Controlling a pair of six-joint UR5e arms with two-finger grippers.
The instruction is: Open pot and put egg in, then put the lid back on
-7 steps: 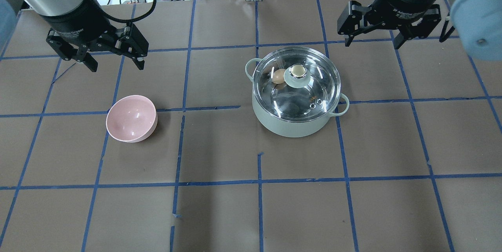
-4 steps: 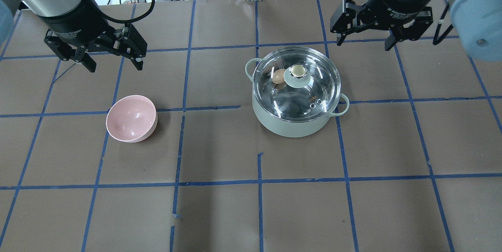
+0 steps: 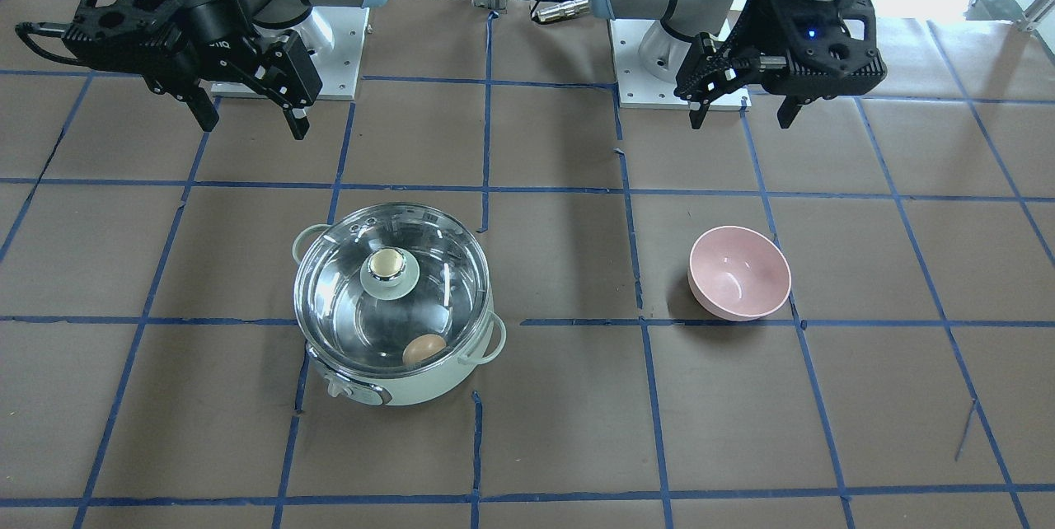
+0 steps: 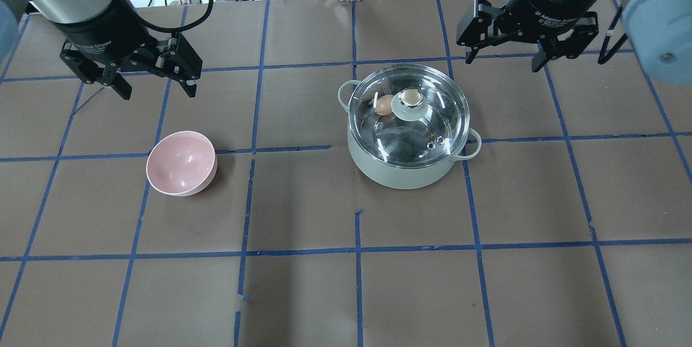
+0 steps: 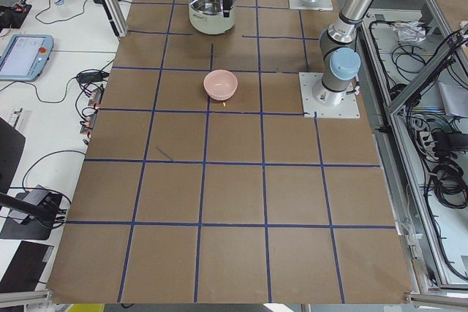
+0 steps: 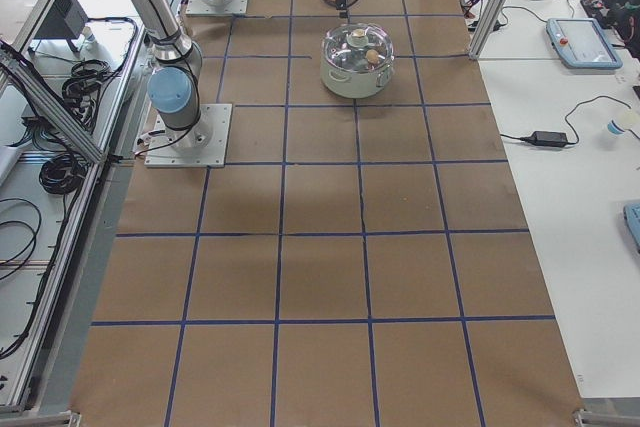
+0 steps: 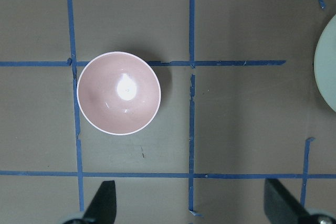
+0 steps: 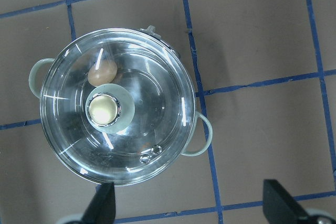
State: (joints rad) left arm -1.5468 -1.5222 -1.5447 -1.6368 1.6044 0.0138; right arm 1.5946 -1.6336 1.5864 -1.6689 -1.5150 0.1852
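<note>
The pale mint-green pot (image 4: 400,174) stands on the table right of centre, with the clear glass lid (image 4: 432,114) seated on it. The brown egg (image 4: 385,104) lies inside, seen through the glass beside the lid's knob. Pot (image 3: 404,387), lid (image 3: 354,323) and egg (image 3: 424,348) also show in the front view, and the lid (image 8: 152,124) and egg (image 8: 101,73) in the right wrist view. My right gripper (image 4: 504,63) hangs open and empty, high beyond the pot. My left gripper (image 4: 158,90) hangs open and empty above the table, apart from the pot.
An empty pink bowl (image 4: 181,163) sits left of centre, below my left gripper, and shows in the left wrist view (image 7: 118,93). The brown table (image 4: 357,282) carries a grid of blue tape. The arm bases stand at the table's back edge.
My right gripper has shifted slightly left in the overhead view, toward the pot. My left gripper has not moved. Pot, lid, egg and bowl have not moved.
</note>
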